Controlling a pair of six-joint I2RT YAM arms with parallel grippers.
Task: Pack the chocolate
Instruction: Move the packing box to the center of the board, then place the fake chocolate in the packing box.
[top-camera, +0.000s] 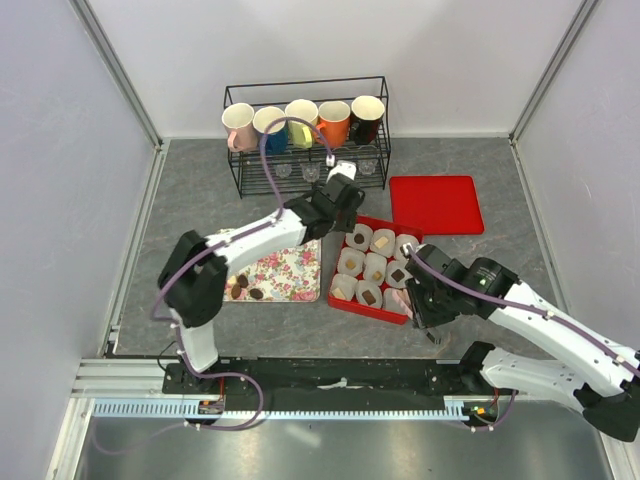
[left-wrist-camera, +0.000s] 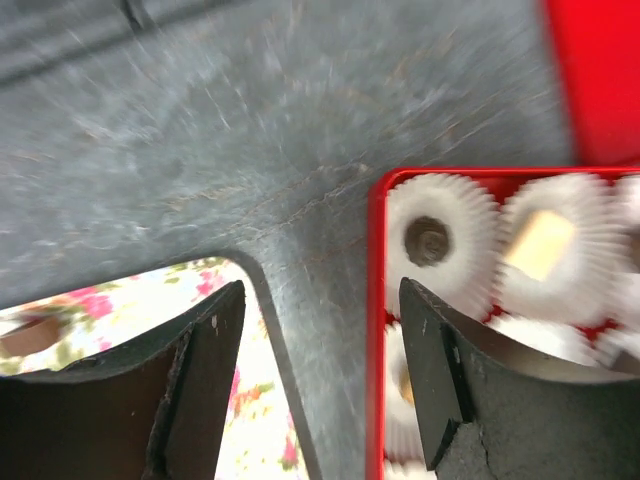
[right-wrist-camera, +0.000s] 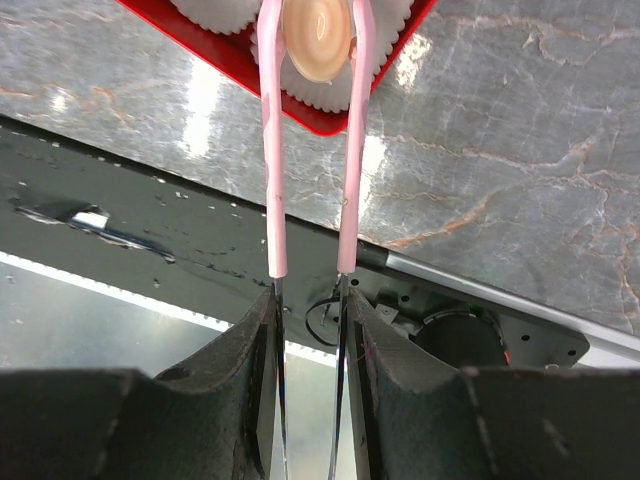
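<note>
Nearest, the right hand is clamping pink tongs, which are pinching a round cream chocolate above the near corner of the red tray. The left hand is hanging open and holding nothing over the grey marbled tabletop, between that tray and a floral tray bearing dark chocolates. White walls are enclosing everything.

The white left arm reaches far forward, and its black left pincer stands wide apart with nothing in it. The white right arm bends inward, and its black right pincer squeezes thin pink tongs.
</note>
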